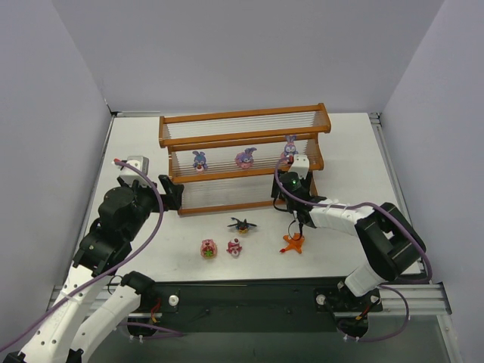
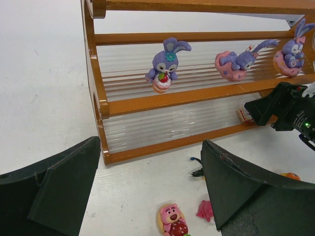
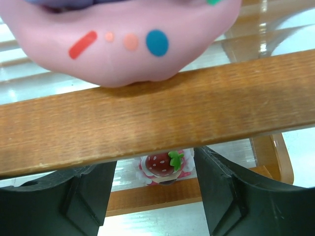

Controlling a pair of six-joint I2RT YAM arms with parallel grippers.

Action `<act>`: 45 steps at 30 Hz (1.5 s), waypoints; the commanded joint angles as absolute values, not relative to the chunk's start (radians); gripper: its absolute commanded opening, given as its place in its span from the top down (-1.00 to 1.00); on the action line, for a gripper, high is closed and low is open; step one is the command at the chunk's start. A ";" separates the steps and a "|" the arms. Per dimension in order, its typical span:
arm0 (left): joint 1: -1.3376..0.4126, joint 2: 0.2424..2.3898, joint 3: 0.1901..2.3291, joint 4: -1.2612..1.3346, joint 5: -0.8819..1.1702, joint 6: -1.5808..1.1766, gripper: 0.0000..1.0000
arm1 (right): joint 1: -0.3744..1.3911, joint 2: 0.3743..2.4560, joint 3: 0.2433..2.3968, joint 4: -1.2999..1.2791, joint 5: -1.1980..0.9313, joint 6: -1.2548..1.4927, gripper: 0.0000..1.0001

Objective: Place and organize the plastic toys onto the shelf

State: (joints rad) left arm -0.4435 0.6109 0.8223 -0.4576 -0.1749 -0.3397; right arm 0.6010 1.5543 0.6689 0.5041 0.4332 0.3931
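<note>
Shelf: the orange-brown shelf (image 1: 243, 115) is set toward the far side of the white table (image 1: 348, 151), with pale rods laid across it as three stepped tiers.
Middle tier: three purple-pink toys are lined up here, well apart from one another.
Left long-eared toy (image 2: 165, 64): it is seated upright over a small strawberry cake, near the shelf's left end.
Middle toy (image 2: 234, 64): it is laid flat across a pink ring with coloured dots.
Right long-eared toy (image 2: 291, 54): it is seated upright on a pink ring, close to the right end.
Bottom tier: a small strawberry-topped toy (image 3: 161, 167) is seen on the rods behind the front rail, near the right end.
Black winged toy (image 1: 242, 224): it is found on the table just in front of the shelf.
Pink-red toys: the left pink-red toy (image 1: 209, 248) and the right pink-red toy (image 1: 234, 246) are laid side by side on the table, nearer the arm bases.
Orange toy (image 1: 293, 242): it is laid on the table to their right, beside the right arm.
Right gripper (image 3: 155, 177): it is held against the front of the shelf's right end, below the middle rail. The jaws are spread, the strawberry-topped toy is framed in the gap between them, and no contact can be made out.
Left gripper (image 2: 150, 162): it is pointed at the shelf's left end, above the table. The jaws are spread wide and nothing is held between them.
</note>
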 commanded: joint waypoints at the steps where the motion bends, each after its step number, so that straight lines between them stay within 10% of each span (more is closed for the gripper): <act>1: -0.440 0.604 0.847 -0.426 -0.167 -0.359 -0.86 | 0.592 1.517 0.681 0.503 0.440 0.411 -0.29; 28: -0.440 0.523 0.781 -0.425 -0.193 -0.388 -0.86 | 0.892 1.072 0.629 0.108 0.253 0.446 -0.31; 45: -0.440 0.489 0.828 -0.525 -0.118 -0.396 -0.86 | 1.344 1.526 0.880 -0.021 0.479 0.788 -0.31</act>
